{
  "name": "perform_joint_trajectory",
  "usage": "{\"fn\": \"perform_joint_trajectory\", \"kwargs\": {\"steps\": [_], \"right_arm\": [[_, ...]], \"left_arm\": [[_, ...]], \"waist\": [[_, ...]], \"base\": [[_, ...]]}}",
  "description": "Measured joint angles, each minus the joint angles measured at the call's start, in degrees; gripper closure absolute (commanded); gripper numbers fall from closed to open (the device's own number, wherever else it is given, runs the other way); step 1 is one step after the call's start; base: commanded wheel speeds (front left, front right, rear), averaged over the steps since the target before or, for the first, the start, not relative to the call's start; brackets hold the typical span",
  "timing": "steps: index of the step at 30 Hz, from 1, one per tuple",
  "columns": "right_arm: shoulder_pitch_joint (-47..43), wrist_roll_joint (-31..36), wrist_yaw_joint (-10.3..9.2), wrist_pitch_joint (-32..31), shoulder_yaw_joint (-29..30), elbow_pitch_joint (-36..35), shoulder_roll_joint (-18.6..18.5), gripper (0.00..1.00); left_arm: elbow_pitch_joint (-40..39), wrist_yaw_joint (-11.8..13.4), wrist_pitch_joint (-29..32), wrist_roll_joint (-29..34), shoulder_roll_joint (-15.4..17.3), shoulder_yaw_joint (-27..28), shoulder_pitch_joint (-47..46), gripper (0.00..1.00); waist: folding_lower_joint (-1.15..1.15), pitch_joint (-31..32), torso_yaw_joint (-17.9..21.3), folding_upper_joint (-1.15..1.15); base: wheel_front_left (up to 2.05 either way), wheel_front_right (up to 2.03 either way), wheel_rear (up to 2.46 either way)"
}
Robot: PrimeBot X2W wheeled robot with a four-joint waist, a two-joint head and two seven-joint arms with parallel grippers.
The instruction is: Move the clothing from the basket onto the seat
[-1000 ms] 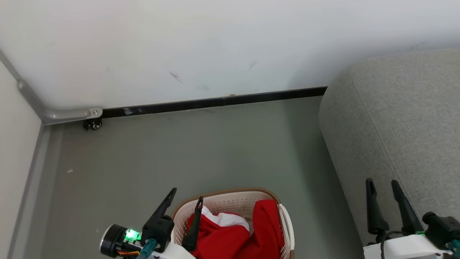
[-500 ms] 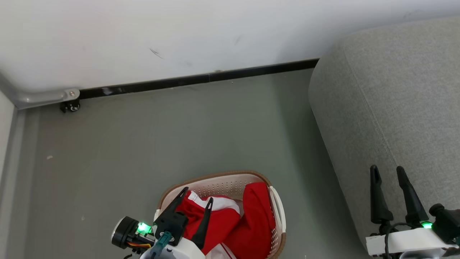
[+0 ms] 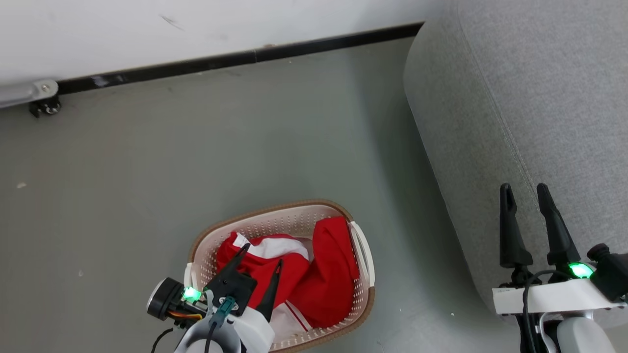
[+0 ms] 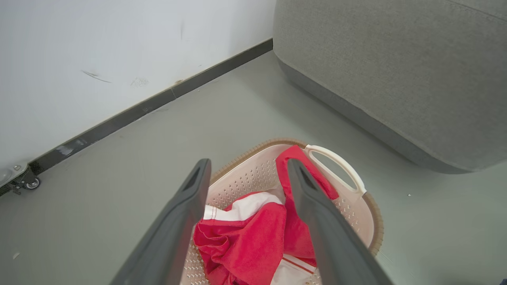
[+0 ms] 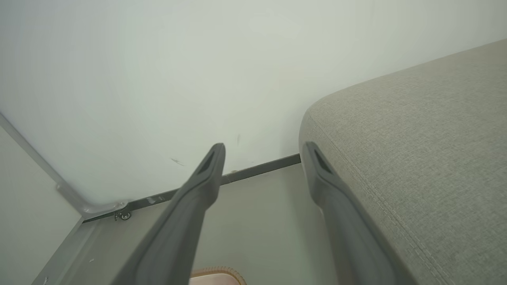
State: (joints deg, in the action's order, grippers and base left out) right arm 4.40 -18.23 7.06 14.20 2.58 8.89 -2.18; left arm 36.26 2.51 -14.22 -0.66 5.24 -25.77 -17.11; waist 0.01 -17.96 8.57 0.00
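Clothing (image 3: 328,274) lies in basket (image 3: 284,223), lower centre; none on seat (image 3: 530,98), right. I read left fingers (image 3: 234,262) and right fingers (image 3: 508,225) spread wide, empty. Transfer unstarted.

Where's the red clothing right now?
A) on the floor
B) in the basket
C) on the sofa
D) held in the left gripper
B: the clothing lies bunched inside the basket, and the left gripper hangs open over it with nothing between its fingers.
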Motion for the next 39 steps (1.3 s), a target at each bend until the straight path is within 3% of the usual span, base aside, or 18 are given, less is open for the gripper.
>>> {"fn": "perform_joint_trajectory", "kwargs": {"steps": [12,39], "right_arm": [[4.3,-0.8,0.00,0.0,-1.1,-2.6,0.0,0.00],[12.3,-3.6,0.01,0.0,-3.1,-4.5,0.0,0.00]], "left_arm": [[4.9,0.1,0.0,1.6,0.6,-0.5,-3.8,0.00],[15.6,1.6,0.6,6.8,5.3,-1.7,-15.2,0.00]], "waist": [[0.00,-6.4,2.7,0.00],[0.00,-19.9,8.5,0.00]], "base": [[0.00,0.00,0.00],[0.00,0.00,0.00]]}}
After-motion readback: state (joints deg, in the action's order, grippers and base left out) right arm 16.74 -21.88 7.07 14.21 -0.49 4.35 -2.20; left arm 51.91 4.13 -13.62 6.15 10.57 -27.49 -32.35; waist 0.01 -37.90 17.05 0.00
